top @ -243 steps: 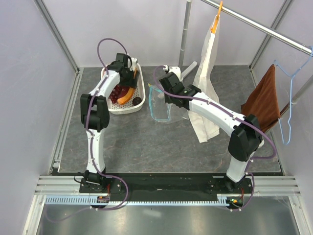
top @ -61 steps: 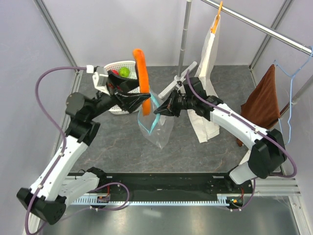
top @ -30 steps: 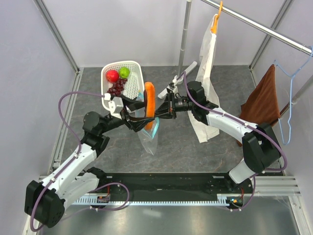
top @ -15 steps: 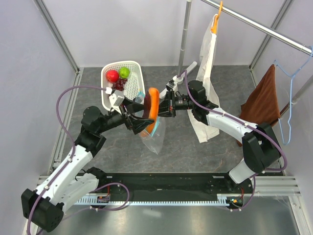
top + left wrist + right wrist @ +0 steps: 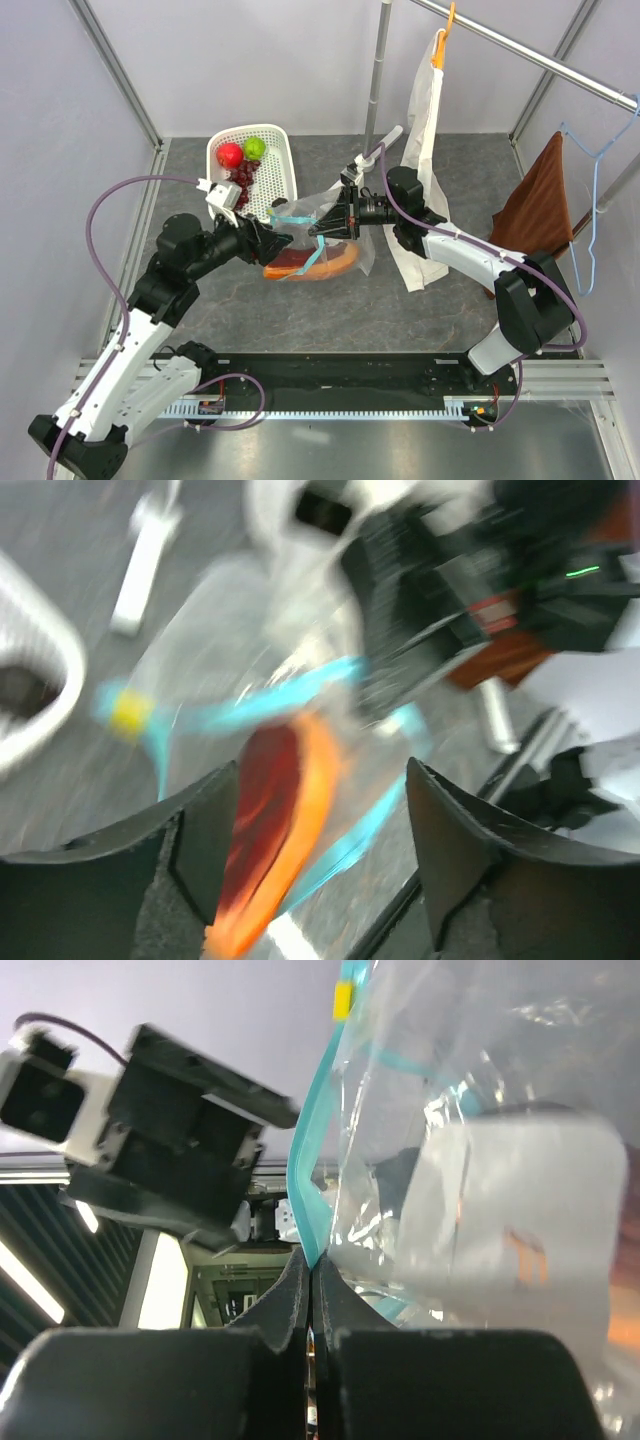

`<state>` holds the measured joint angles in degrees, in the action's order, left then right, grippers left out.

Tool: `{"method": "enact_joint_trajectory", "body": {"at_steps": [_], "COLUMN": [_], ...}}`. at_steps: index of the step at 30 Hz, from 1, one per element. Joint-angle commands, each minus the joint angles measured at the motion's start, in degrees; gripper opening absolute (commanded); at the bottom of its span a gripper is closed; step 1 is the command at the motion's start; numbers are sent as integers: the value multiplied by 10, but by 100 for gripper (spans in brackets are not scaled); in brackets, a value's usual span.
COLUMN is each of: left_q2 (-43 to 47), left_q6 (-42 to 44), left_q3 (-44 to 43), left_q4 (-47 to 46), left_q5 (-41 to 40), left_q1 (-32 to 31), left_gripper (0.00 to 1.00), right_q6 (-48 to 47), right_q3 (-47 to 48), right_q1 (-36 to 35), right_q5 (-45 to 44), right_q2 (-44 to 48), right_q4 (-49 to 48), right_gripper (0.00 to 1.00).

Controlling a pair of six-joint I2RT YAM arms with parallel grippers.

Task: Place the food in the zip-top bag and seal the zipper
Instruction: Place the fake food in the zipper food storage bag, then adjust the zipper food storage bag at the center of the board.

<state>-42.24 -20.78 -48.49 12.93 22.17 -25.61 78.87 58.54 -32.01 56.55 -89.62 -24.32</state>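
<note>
Right gripper (image 5: 309,1265): jaws together, clamped on the teal zipper (image 5: 310,1175) at the mouth of the zip-top bag (image 5: 480,1050). Bag hangs off that single pinch, low side clear of the table. Left gripper (image 5: 318,780): jaws apart, gripping nothing, right at the bag mouth. Papaya slice (image 5: 312,265) is inside the bag, lying flat. Apple (image 5: 230,154), green fruit (image 5: 254,147) and grapes (image 5: 240,178) sit in the white basket (image 5: 250,129), well apart from the bag.

Risks:
- One thin pinch carries the load, so the strip may slip out.
- The floppy mouth may sag shut or tip, letting the slice slide out.
- The left fingers may snag the film on withdrawal.
</note>
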Motion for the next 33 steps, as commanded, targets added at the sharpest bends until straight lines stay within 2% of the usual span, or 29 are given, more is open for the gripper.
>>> {"method": "enact_joint_trajectory", "body": {"at_steps": [1, 5, 11, 15, 18, 25, 33], "left_q2": [-6, 29, 13, 65, 85, 64, 36], "left_q6": [7, 3, -36, -71, -95, -148, -183], "left_q3": [-5, 15, 10, 24, 32, 72, 79], "left_q4": [151, 166, 233, 240, 240, 207, 203], "left_q5": [-98, -129, -192, -120, -99, 12, 3], "left_q1": [-1, -1, 15, 68, 80, 84, 85], "left_gripper": [72, 70, 64, 68, 72, 72, 71], "right_q6": [10, 10, 1, -9, -12, -13, -20], "right_q3": [0, 0, 3, 8, 5, 12, 15], "right_q1": [1, 2, 2, 3, 3, 2, 3], "right_q5": [10, 12, 8, -10, -21, -21, -19], "right_q2": [21, 21, 23, 29, 31, 25, 26], "right_q4": [-47, -47, -33, -9, -6, -1, 7], "right_gripper": [0, 0, 0, 0, 0, 0, 0]}}
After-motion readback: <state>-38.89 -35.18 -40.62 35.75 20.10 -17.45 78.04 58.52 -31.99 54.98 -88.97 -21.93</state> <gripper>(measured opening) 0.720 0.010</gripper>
